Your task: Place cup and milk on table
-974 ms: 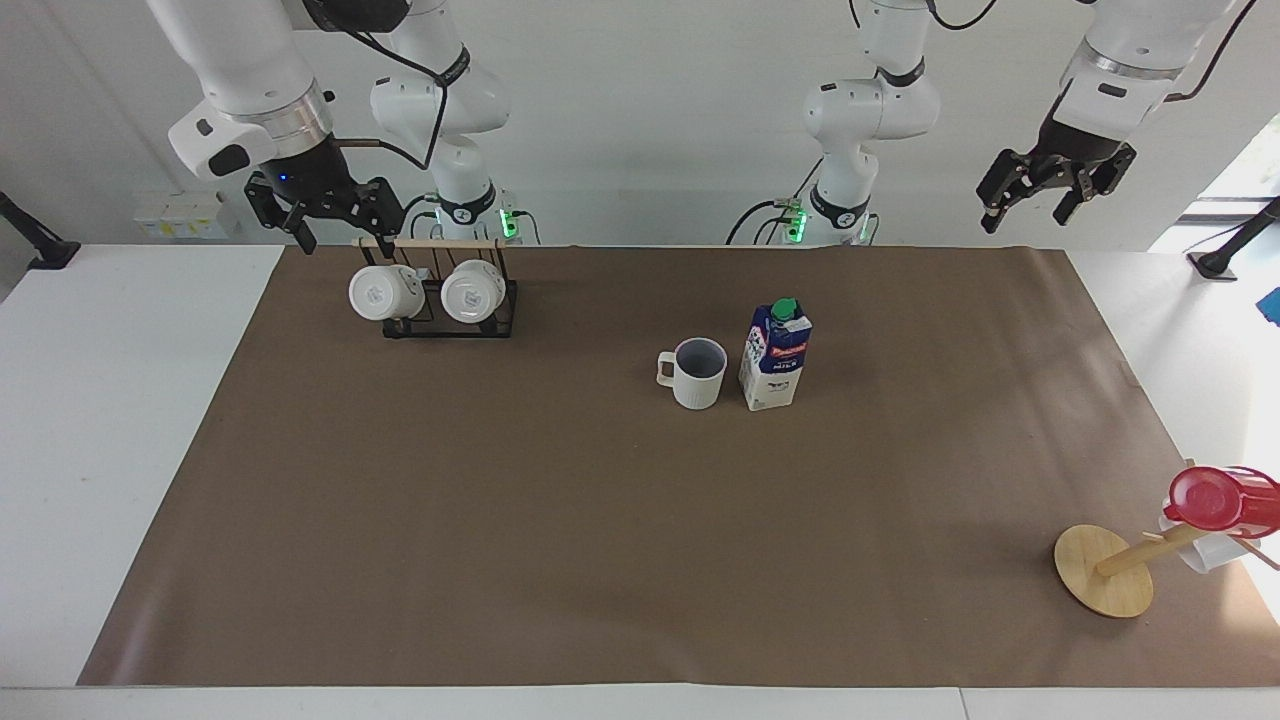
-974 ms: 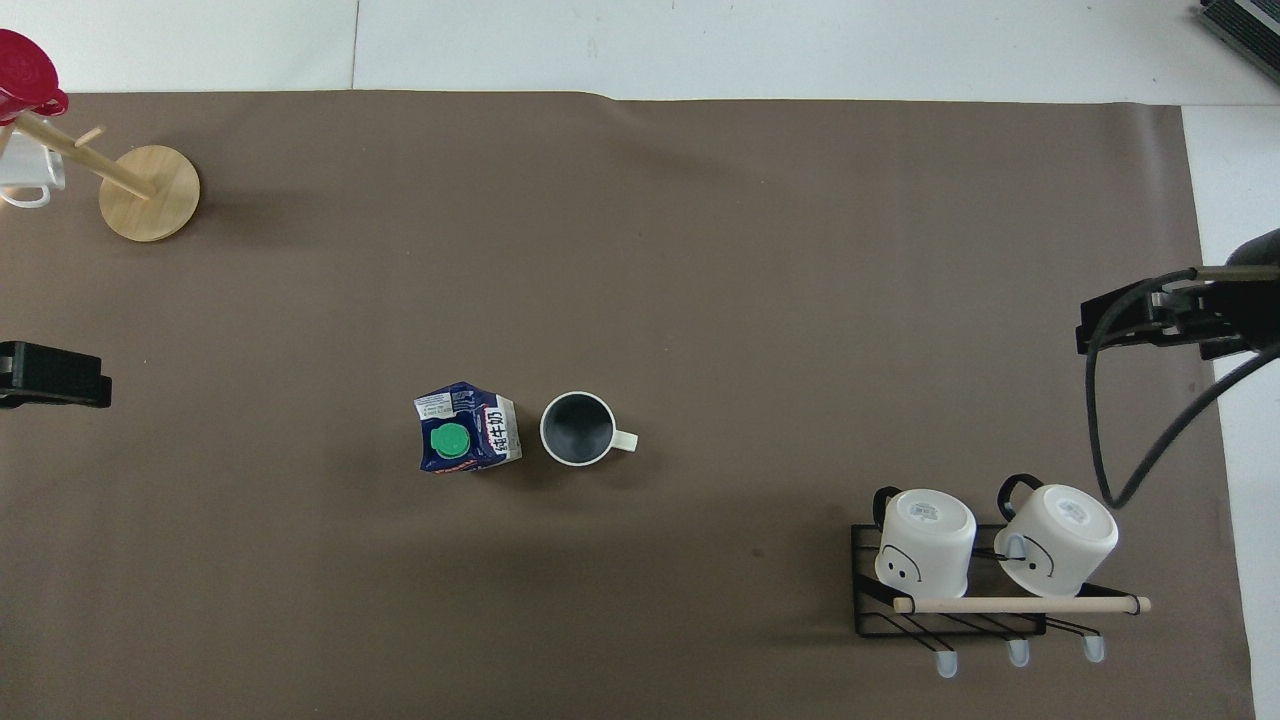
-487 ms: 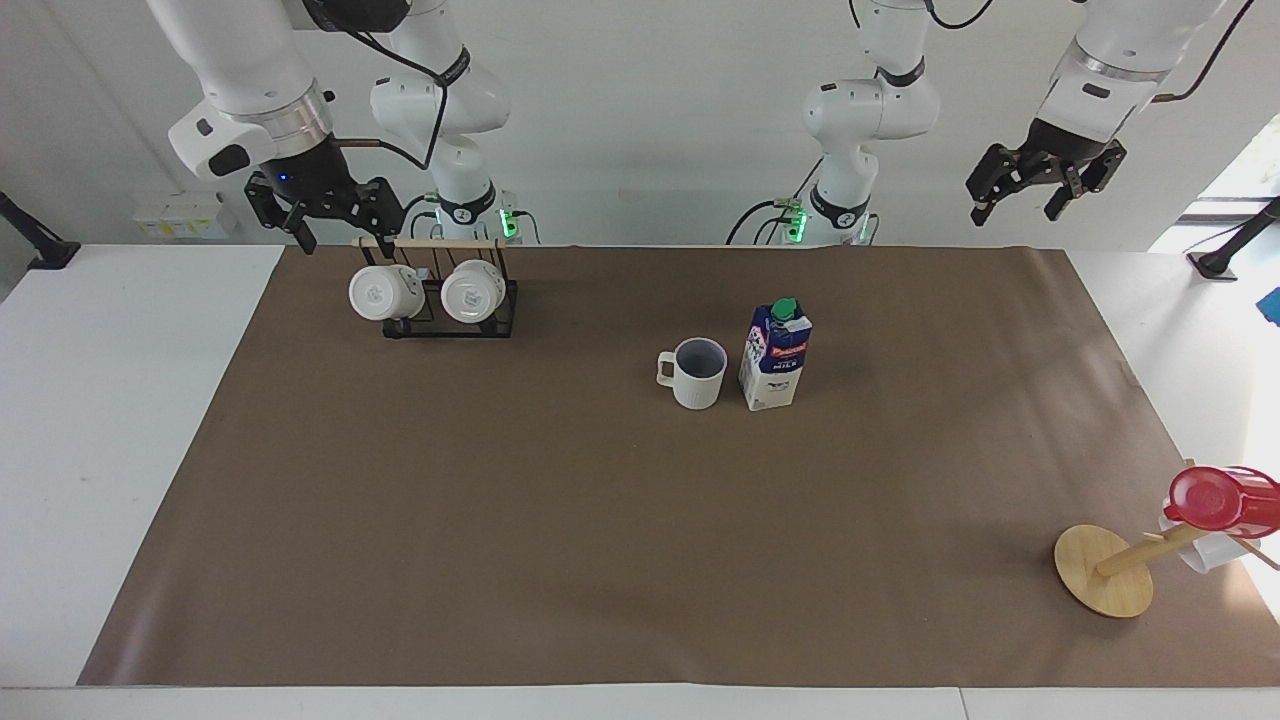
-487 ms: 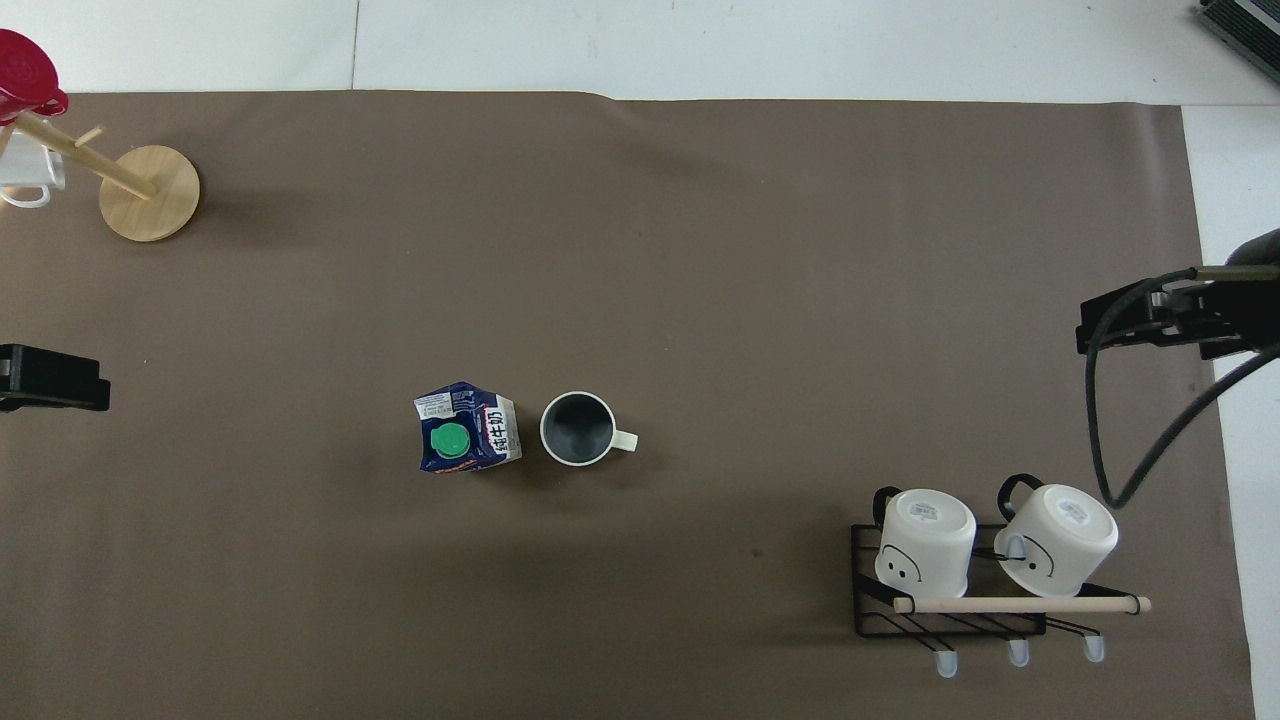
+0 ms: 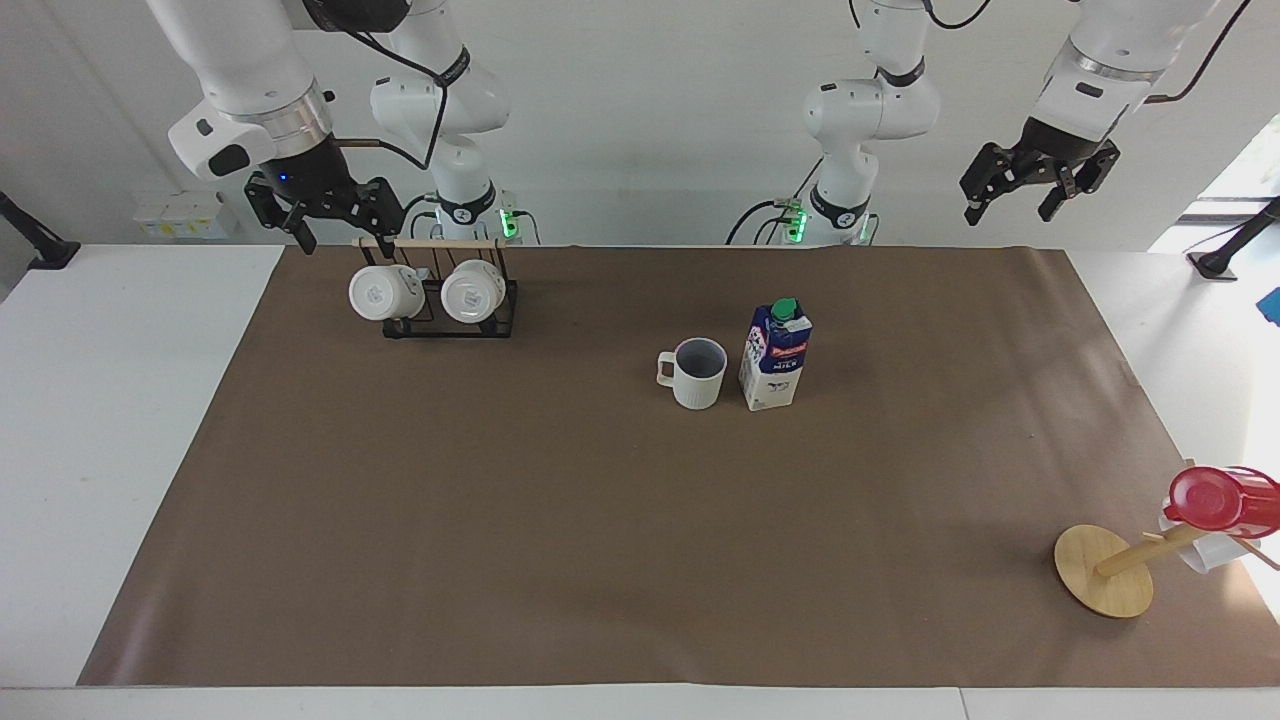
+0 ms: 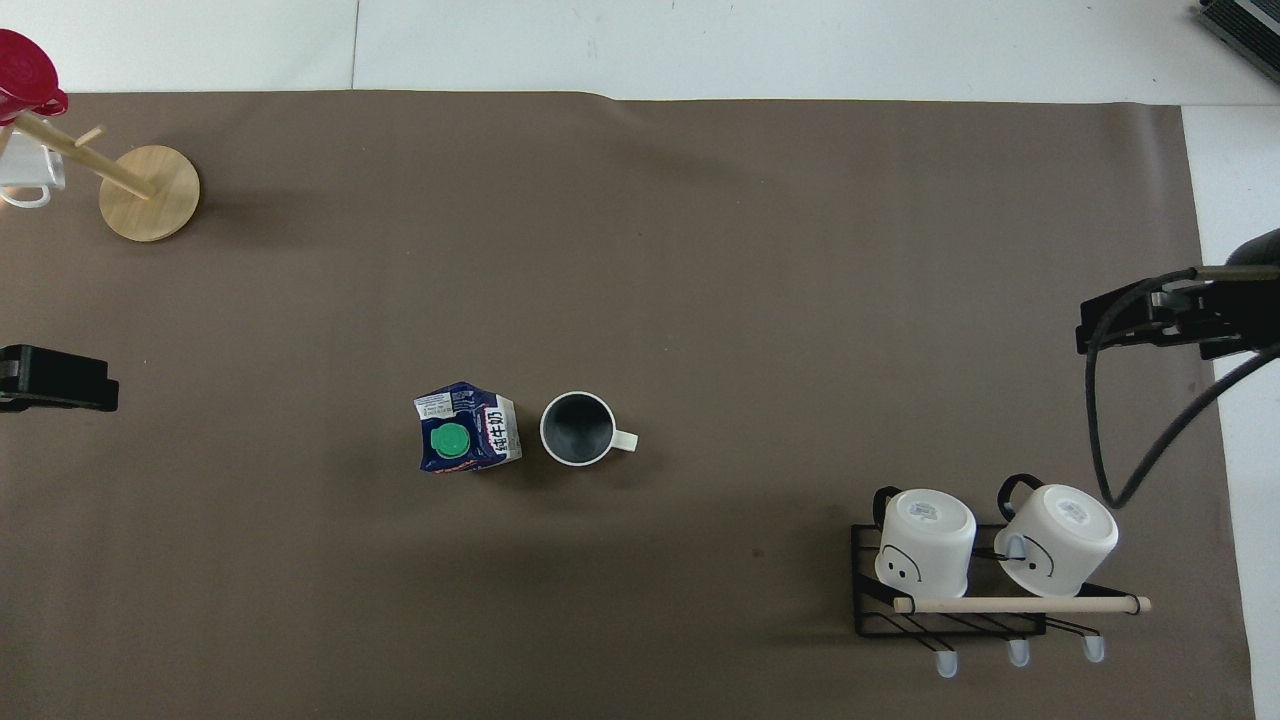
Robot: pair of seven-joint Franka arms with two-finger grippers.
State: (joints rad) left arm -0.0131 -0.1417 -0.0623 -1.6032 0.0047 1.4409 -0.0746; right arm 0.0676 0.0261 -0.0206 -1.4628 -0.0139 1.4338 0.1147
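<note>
Going across the facing view from its left edge. Right gripper hangs raised over the black wire rack, fingers spread, nothing in them; in the overhead view only its dark tip and a looping cable show, the rest cut off at the frame edge. Two white mugs with drawn faces hang on the rack under its wooden bar, bases toward the camera; their handles are mostly hidden.

The cup stands upright on the brown paper sheet of the table, mid-table, handle toward the right arm's end. The milk stands just beside it, toward the left arm's end, green cap on; small gap, not touching.

Left gripper is raised in the air by the paper's edge, fingers spread, empty; the overhead view shows only a black sliver.

Wooden mug tree stands upright, the red cup on it partly cut off; a white item under it is hard to make out.
</note>
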